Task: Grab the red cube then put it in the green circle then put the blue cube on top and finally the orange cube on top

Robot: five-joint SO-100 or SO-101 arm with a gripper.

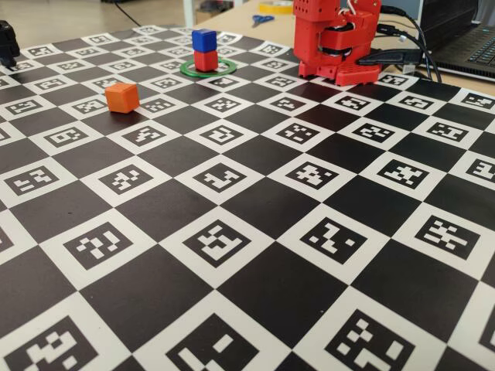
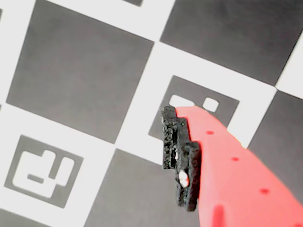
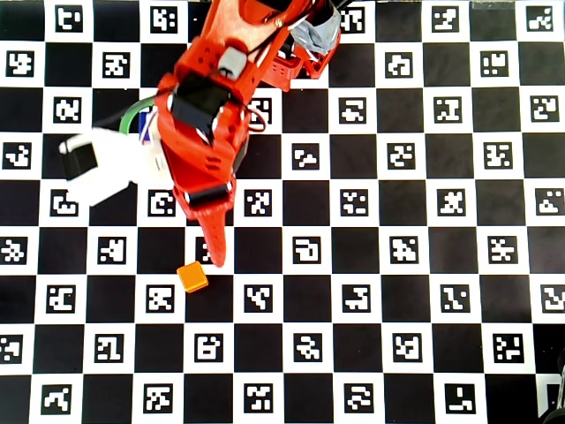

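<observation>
- orange cube (image 1: pixel 121 97): sitting alone toward the checkerboard mat's (image 1: pixel 255 255) left edge in the fixed view; looking light, rigid; flat opposite sides suiting a pinch
- gripper (image 3: pixel 214 252): hovering just beside it, carrying nothing; opening I cannot tell

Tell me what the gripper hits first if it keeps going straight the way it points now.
Probably the checkered mat. In the overhead view the gripper points down the picture, and the orange cube sits just left of that line. The wrist view shows only mat beyond the fingertip. Height is hard to judge, so a graze isn't excluded.
</observation>
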